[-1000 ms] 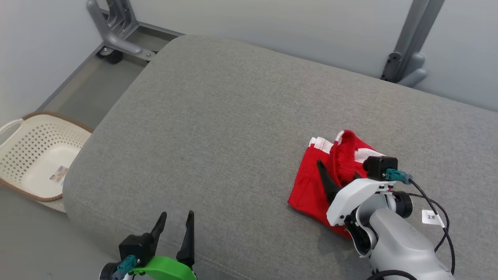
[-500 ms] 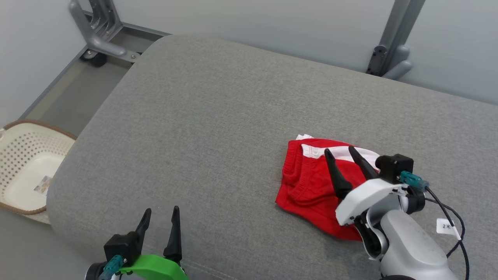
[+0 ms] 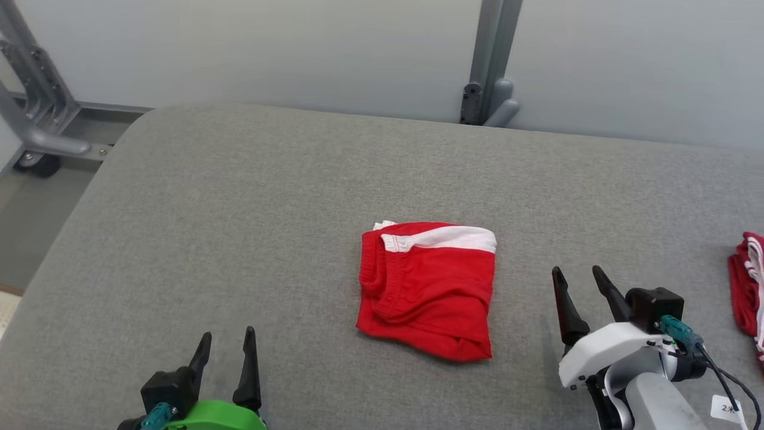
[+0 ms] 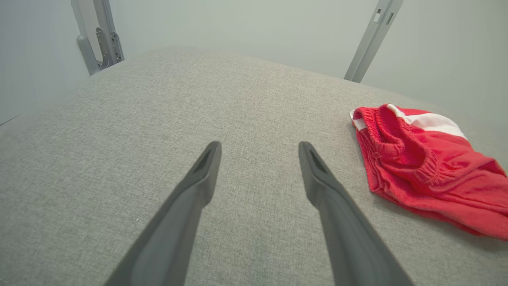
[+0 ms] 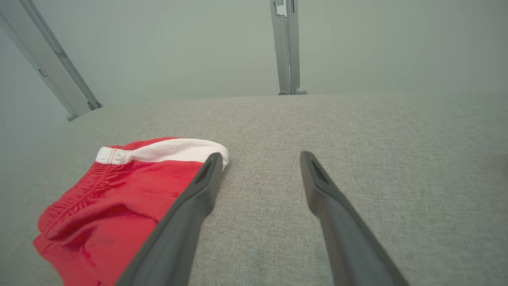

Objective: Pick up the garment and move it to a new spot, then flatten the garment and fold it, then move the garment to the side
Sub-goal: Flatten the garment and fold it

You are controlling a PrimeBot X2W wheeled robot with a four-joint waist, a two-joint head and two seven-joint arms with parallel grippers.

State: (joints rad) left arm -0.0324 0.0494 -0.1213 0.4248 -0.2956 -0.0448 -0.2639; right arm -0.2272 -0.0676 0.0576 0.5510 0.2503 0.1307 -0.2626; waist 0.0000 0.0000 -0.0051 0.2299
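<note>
A folded red garment [image 3: 428, 289] with a white band along its far edge lies in the middle of the grey cushion [image 3: 268, 197]. It also appears at the right of the left wrist view [image 4: 428, 167] and at the lower left of the right wrist view [image 5: 119, 198]. My right gripper [image 3: 579, 273] stands open to the garment's right, clear of it and holding nothing. At the lower left my left gripper [image 3: 227, 335] is open and empty, well apart from the garment.
More red and white cloth [image 3: 749, 286] lies at the cushion's right edge. A grey metal post [image 3: 489, 65] stands against the pale wall behind the cushion. A wheeled metal frame [image 3: 36, 125] sits on the floor at the far left.
My right gripper has let go of the garment and drawn back to its right. The garment now lies flat and folded. The camera has swung right, taking most of the basket out of view.
</note>
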